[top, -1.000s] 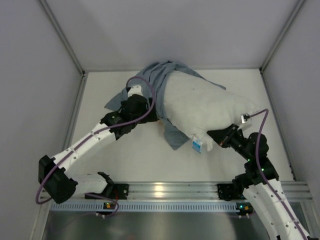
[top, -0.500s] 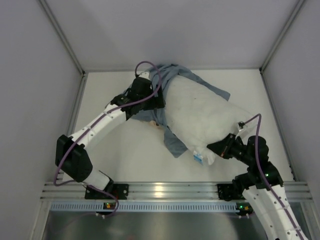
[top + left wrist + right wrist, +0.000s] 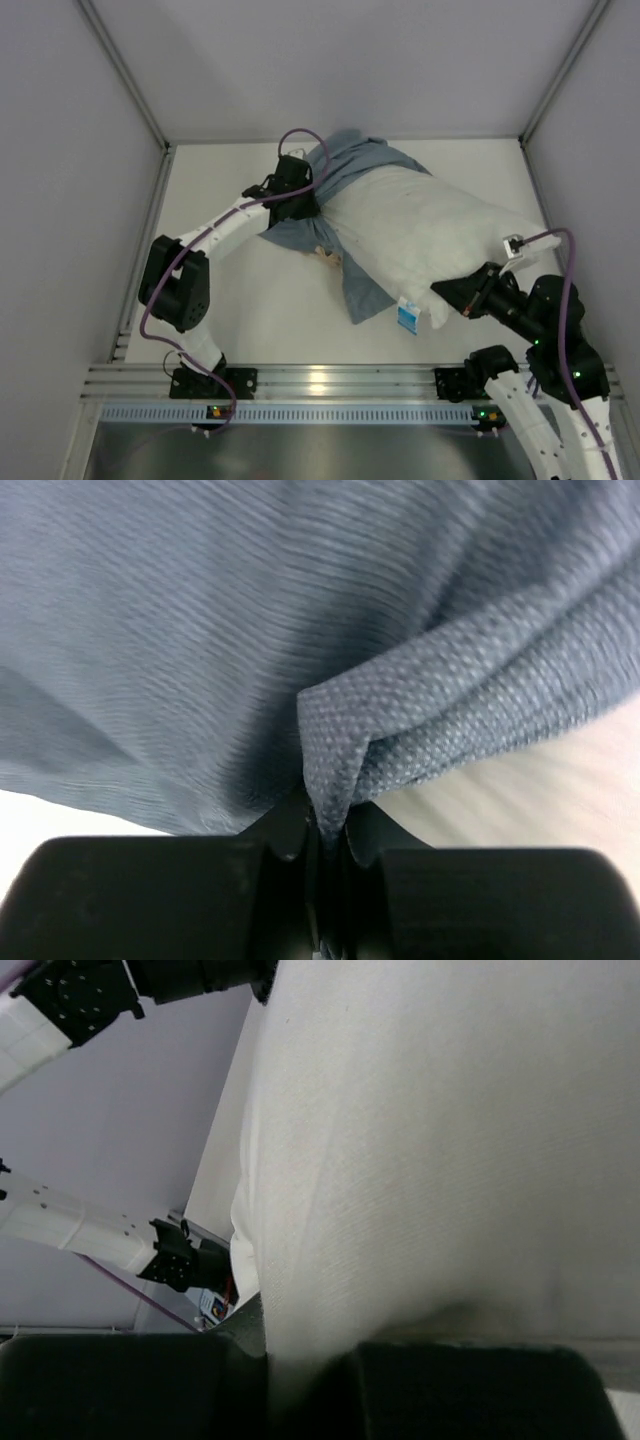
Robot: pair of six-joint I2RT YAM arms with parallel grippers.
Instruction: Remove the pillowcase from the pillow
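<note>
Now, left gripper pinched on pillowcase fold, right gripper clamped on pillow corner.

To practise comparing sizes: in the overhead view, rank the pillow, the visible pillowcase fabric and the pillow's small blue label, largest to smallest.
1. pillow
2. pillowcase, judged only by the bunched fabric that shows
3. blue label, clearly smallest

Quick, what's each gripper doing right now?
Left gripper: shut on the limp blue-grey fabric pillowcase.
Right gripper: shut on the plump white fabric pillow.
</note>
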